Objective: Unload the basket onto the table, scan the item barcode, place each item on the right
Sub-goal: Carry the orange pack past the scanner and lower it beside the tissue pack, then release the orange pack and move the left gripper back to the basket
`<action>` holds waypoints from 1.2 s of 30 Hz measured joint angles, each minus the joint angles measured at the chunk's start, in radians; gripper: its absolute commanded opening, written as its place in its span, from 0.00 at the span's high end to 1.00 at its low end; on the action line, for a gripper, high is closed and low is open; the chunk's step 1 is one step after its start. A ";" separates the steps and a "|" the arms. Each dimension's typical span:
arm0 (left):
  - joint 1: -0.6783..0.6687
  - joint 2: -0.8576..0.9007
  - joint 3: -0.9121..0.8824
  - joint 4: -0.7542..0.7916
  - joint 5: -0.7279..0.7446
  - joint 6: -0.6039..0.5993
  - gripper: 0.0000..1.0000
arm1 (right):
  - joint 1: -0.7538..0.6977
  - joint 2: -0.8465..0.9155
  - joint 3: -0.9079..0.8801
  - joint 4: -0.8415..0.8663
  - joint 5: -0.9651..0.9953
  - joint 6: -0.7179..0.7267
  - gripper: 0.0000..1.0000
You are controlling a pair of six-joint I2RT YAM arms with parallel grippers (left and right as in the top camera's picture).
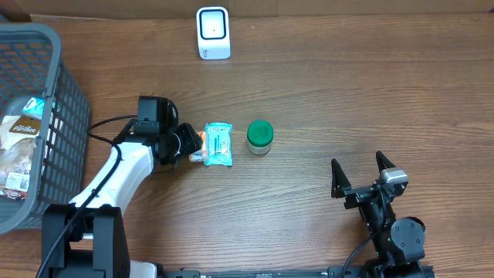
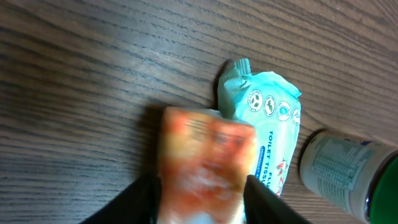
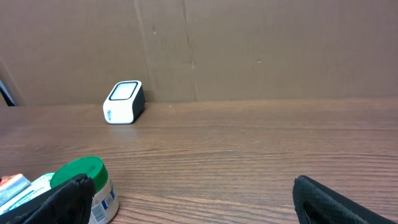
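Table seen from above and from both wrists. A grey slatted basket [image 1: 54, 93] stands at the left edge and holds several wrapped food packets [image 1: 18, 130], lying flat against its near and left sides; their print is too small to read. No other container holds anything that can be seen: a green-lidded jar [image 1: 260, 137] stands closed near the middle of the table, with a teal tissue pack [image 1: 219, 144] just to its left, the two close but apart. A white scanner [image 1: 213, 32] sits at the far edge, well apart from both. The left arm [image 1: 127, 166] reaches from the near left corner towards the middle, its wrist bent so that the left gripper [image 1: 193, 145] points mostly down, just above the table. An orange packet [image 2: 205, 165], the item to be scanned, lies between its two fingers [image 2: 140, 199], overlapping the left end of the tissue pack. In the left wrist view the packet is blurred and the fingers stand close along both its sides; it cannot be told whether they press on it or have let go. The right arm rests at the near right, and the right gripper [image 1: 356, 161] points towards the far edge with its fingers [image 3: 62, 196] spread wide and nothing between them
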 measured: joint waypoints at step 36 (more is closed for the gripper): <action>0.203 -0.003 1.235 -0.911 0.014 0.289 0.02 | 0.000 -0.001 0.000 0.000 0.000 0.000 0.00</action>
